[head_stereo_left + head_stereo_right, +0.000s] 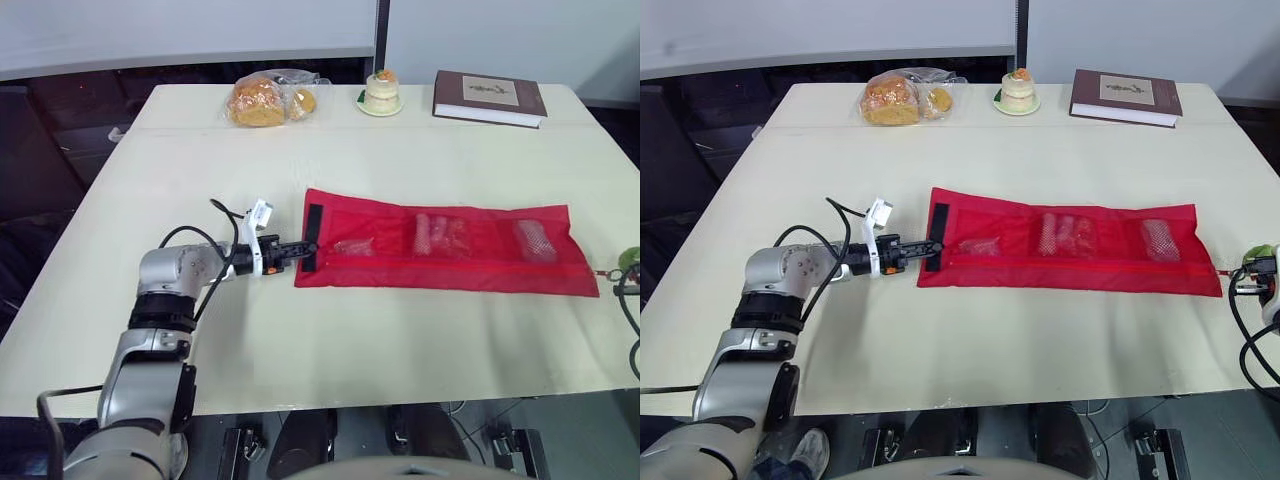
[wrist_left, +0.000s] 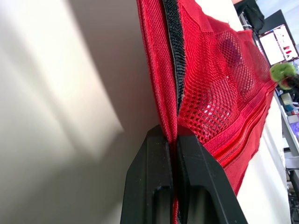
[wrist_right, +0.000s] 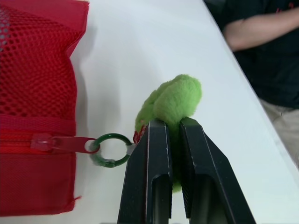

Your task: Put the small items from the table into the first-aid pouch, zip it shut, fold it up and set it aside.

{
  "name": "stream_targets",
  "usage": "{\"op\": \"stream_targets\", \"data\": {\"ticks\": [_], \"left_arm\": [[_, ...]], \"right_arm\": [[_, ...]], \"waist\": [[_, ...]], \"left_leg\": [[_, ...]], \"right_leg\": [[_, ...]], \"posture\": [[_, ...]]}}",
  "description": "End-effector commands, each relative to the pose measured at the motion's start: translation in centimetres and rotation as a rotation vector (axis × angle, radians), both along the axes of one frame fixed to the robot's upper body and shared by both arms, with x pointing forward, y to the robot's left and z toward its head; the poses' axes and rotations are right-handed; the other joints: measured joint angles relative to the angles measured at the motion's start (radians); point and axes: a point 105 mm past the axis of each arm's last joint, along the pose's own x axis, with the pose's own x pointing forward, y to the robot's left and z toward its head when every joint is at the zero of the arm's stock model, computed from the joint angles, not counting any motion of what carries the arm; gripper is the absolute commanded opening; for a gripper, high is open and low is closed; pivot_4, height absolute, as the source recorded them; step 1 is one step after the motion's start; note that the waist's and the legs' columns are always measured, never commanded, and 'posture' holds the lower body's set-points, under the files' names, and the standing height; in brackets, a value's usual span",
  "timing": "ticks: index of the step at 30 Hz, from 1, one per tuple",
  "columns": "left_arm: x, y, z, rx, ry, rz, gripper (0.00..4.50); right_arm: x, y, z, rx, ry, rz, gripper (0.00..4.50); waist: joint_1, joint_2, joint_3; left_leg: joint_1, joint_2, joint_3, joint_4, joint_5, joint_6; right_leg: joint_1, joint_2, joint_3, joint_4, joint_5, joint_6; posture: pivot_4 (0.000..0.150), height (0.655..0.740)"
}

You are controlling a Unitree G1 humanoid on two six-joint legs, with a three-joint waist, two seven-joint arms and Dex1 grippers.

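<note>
Observed red pouch (image 1: 450, 250) flat on bench (image 1: 400, 340), small items (image 1: 440, 237) inside. Noted left hand (image 1: 306, 249) pinching pouch's end by black strip (image 1: 314, 228), right hand (image 3: 173, 123) clamped on green pull (image 3: 180, 95) at opposite end; judged anchoring against zip tension.

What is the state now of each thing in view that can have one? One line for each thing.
Red pouch: unfolded, lying flat, small items inside.
Left pincer: shut on the pouch's edge.
Right pincer: shut on the green zip pull.
Zip slider: at the pouch's end by the right pincer.
Book: closed.
</note>
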Motion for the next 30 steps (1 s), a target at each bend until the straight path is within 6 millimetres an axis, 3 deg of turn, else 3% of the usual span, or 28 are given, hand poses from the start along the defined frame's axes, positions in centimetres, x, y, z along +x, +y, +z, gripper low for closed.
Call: {"op": "stream_targets", "data": {"ticks": [1,5,6,8,13,15,16,23,24,26,30], "left_arm": [[-0.5,3.6,-0.4,0.055,0.033,0.107,0.00],[-0.8,3.5,-0.4,0.051,0.038,0.106,0.00],[-0.9,3.4,-0.4,0.052,0.038,0.105,0.00],[-1.0,3.2,-0.4,0.055,0.036,0.093,0.00],[-1.4,3.3,-0.3,0.064,0.025,0.075,0.00],[-1.6,3.7,-0.3,0.078,0.008,0.077,0.00],[-1.6,3.9,-0.2,0.085,-0.003,0.080,0.33],[-1.8,5.0,1.2,0.102,-0.084,0.064,3.17],[-1.9,5.2,1.5,0.116,-0.110,0.055,3.78],[-1.9,5.3,3.3,0.129,-0.268,0.005,4.39],[-3.3,3.4,6.5,0.101,-0.497,-0.198,4.39]], "right_arm": [[-0.8,-1.8,1.3,-0.069,-0.047,-0.074,0.06],[-0.3,-0.4,1.1,-0.006,-0.059,0.009,0.06],[-0.3,-0.1,1.1,0.012,-0.065,0.027,0.77],[-0.4,0.6,1.2,0.067,-0.078,0.057,1.60],[-1.6,1.6,1.4,0.155,-0.086,0.099,4.30],[-2.5,2.2,1.2,0.209,-0.086,0.113,4.41],[-2.9,2.6,1.1,0.242,-0.089,0.124,4.47],[-4.3,6.0,0.0,0.414,-0.091,0.198,4.50],[-4.4,6.5,-0.2,0.440,-0.094,0.202,4.50],[-4.4,7.2,-0.3,0.496,-0.125,0.194,4.50],[-4.2,8.4,-1.3,0.637,-0.166,0.156,4.50]], "waist": [[0.000,0.000,0.000],[0.001,0.000,0.000],[0.001,0.000,0.000],[0.000,0.000,0.000],[0.002,0.000,0.000],[0.003,0.000,0.000],[0.003,0.000,0.000],[0.003,0.001,0.000],[0.003,0.001,-0.001],[0.002,0.001,-0.001],[0.011,0.002,0.000]], "left_leg": [[0.000,0.000,0.000,0.000,0.000,0.000],[0.000,0.000,0.000,0.000,0.000,0.000],[0.000,0.000,0.000,0.000,0.000,0.000],[0.000,0.000,0.000,0.000,0.000,0.000],[0.000,0.001,0.000,0.000,0.000,0.000],[0.000,0.001,0.000,0.000,0.000,0.000],[0.000,0.001,0.000,0.000,0.000,0.000],[0.001,0.001,0.000,0.000,0.000,0.000],[0.001,0.001,0.000,0.000,0.000,0.000],[0.001,0.002,0.000,-0.001,0.000,0.000],[-0.001,0.002,0.000,-0.001,0.000,0.000]], "right_leg": [[0.000,0.000,0.000,0.000,0.000,0.000],[0.000,0.000,0.000,0.000,0.000,0.000],[0.000,0.000,0.000,0.000,0.000,0.000],[0.000,0.000,0.000,0.000,0.000,0.000],[0.000,0.000,0.000,0.000,0.000,0.000],[0.000,0.000,0.000,0.000,0.000,0.000],[0.000,0.000,0.000,0.000,0.000,0.000],[0.001,0.000,0.000,0.000,0.000,0.000],[0.001,0.000,0.000,0.000,0.000,0.000],[0.000,0.000,0.000,-0.001,0.000,0.000],[0.000,-0.002,-0.001,-0.002,-0.003,-0.004]], "posture": [[0.150,0.7289],[0.150,0.7289],[0.150,0.7289],[0.150,0.7289],[0.150,0.7289],[0.150,0.7289],[0.150,0.7289],[0.150,0.7289],[0.150,0.7289],[0.150,0.7289],[0.150,0.7289]]}}
